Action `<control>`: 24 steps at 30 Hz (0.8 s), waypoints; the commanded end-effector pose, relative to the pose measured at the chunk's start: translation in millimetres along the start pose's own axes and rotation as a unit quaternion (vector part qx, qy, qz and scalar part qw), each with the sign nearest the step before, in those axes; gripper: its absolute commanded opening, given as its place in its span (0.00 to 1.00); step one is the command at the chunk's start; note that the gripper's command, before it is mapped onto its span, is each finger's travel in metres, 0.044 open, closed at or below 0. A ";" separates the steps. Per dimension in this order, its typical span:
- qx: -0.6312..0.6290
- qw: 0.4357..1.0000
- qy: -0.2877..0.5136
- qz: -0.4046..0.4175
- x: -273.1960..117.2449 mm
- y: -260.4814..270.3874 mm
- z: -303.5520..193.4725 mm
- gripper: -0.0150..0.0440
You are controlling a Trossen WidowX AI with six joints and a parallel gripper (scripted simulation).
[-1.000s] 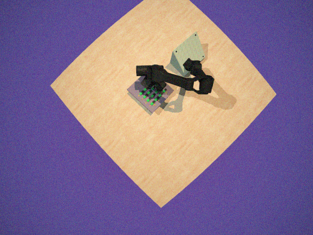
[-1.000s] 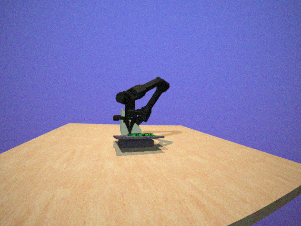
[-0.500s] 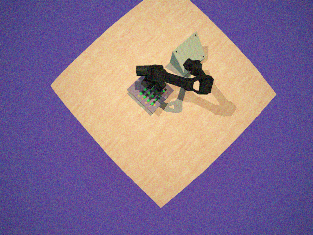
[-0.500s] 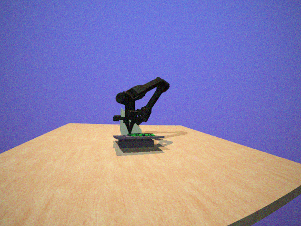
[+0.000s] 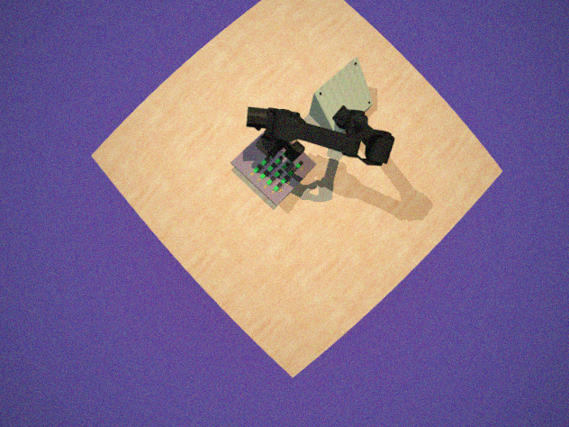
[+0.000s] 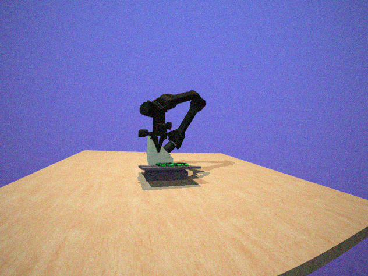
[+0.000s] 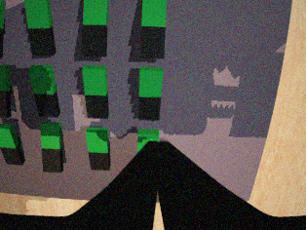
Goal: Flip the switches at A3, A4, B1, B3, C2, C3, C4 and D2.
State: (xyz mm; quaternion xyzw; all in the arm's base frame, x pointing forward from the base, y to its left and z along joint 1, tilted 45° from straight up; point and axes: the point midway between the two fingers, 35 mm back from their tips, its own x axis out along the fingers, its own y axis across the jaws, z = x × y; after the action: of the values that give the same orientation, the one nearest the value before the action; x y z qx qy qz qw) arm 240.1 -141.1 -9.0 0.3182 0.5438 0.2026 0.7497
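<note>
Purple backdrop surrounds the wooden table point(image 6: 89, 225) where the grey switch panel point(image 5: 248, 161) sits in front of my base. My pincer point(image 7: 157, 157) hangs above the panel, fingers pressed together with nothing between them. Its tip points down beside a green-and-black switch point(image 7: 151, 92) in the outer column.
</note>
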 end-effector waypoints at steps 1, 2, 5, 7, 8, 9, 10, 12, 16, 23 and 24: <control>-0.004 1.000 0.007 0.001 -12.7 2.0 -0.1 0.25; -0.004 1.000 0.007 0.001 -12.9 3.6 -0.9 0.25; -0.004 1.000 0.007 0.001 -14.7 26.5 -12.8 0.25; -0.003 1.000 0.007 0.002 -14.8 46.1 -24.9 0.25; -0.003 1.000 0.008 0.002 -14.3 55.4 -31.3 0.25; -0.003 1.000 0.008 0.002 -13.7 62.4 -36.5 0.25; -0.003 1.000 0.008 0.002 -13.2 66.5 -39.7 0.25; -0.003 1.000 0.008 0.002 -13.1 67.9 -40.8 0.25; -0.003 1.000 0.008 0.002 -13.1 67.9 -40.8 0.25; -0.003 1.000 -0.006 0.003 22.0 68.4 -42.1 0.25; -0.003 1.000 -0.006 0.003 22.0 68.4 -42.1 0.25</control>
State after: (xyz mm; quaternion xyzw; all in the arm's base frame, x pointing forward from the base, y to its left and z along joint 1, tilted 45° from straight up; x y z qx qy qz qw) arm 209.7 -73.5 20.1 0.3136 0.5415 0.2062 0.7522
